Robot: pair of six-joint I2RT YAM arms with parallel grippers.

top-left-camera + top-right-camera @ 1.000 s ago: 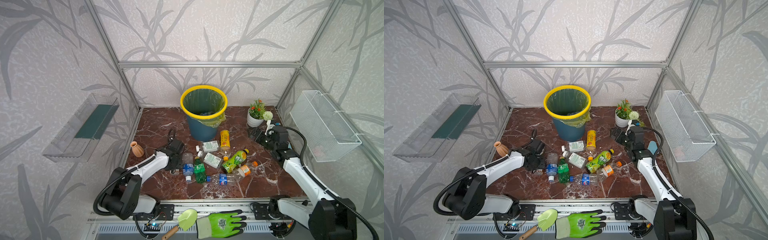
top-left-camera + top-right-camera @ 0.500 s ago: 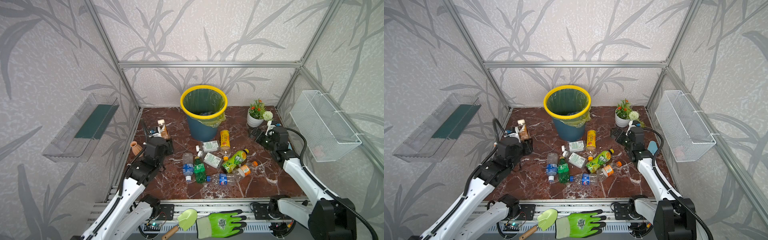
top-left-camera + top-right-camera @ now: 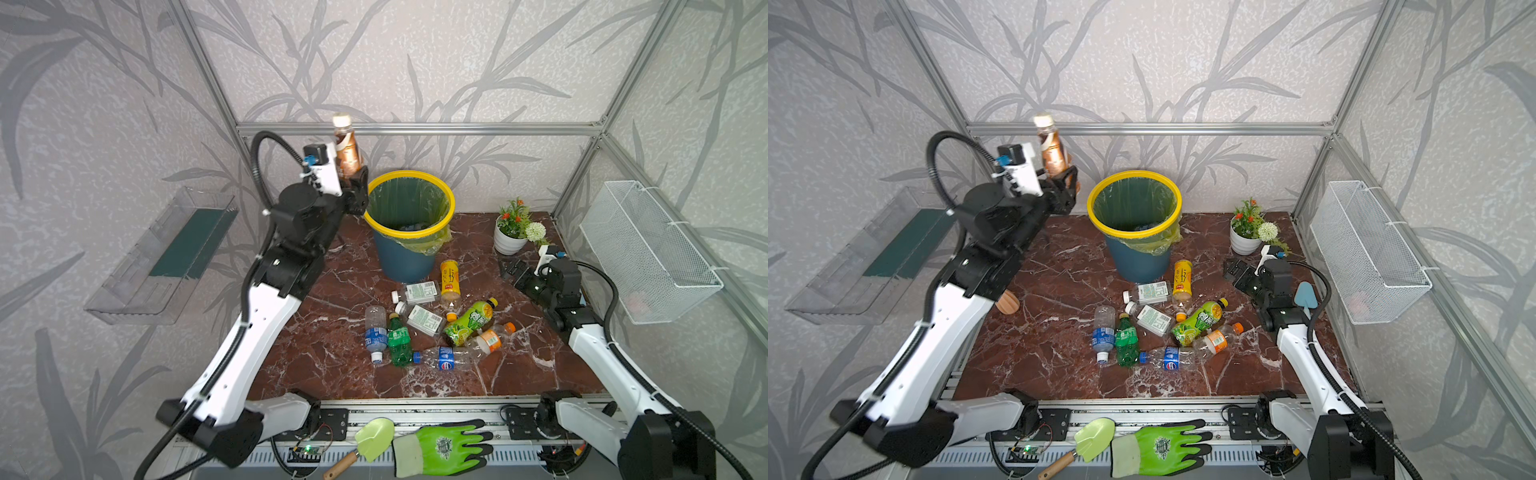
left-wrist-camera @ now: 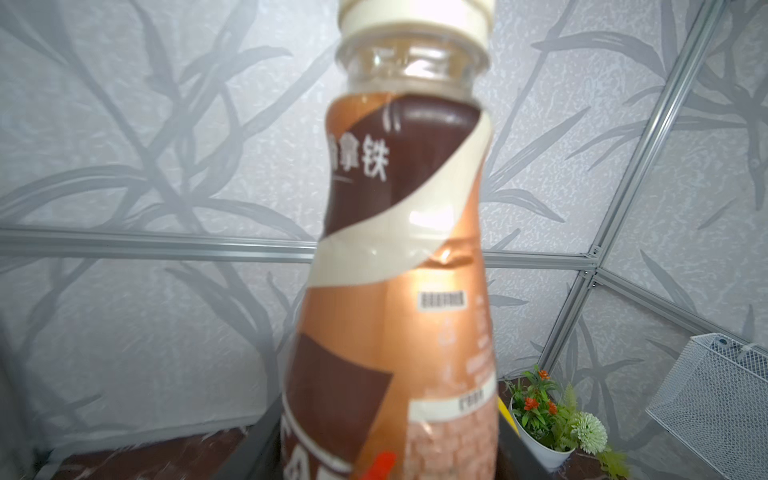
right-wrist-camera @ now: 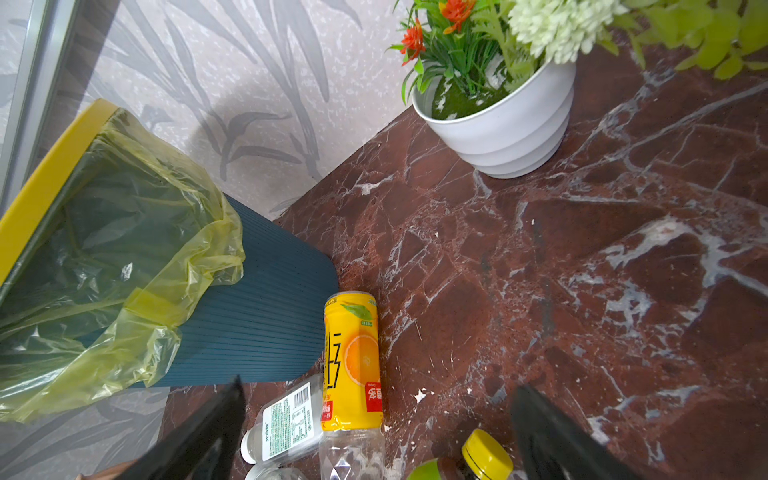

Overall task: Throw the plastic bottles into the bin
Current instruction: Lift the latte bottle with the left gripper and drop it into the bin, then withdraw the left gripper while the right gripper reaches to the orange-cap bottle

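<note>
While the brown bottle [image 3: 347, 151] stands upright, cap up, with its base between the fingers of the left claw [image 3: 356, 189], both hang raised just left of the bin [image 3: 401, 262], higher than its yellow rim and not over its mouth. Whether those jaws grip the bottle tight or stand loose around it cannot be told. Right of the bin, low over the table [image 3: 316, 357], the right claw [image 3: 514, 272] stands wide apart and empty. The other bottles [image 3: 428, 320] lie scattered on the table in front of the bin.
</note>
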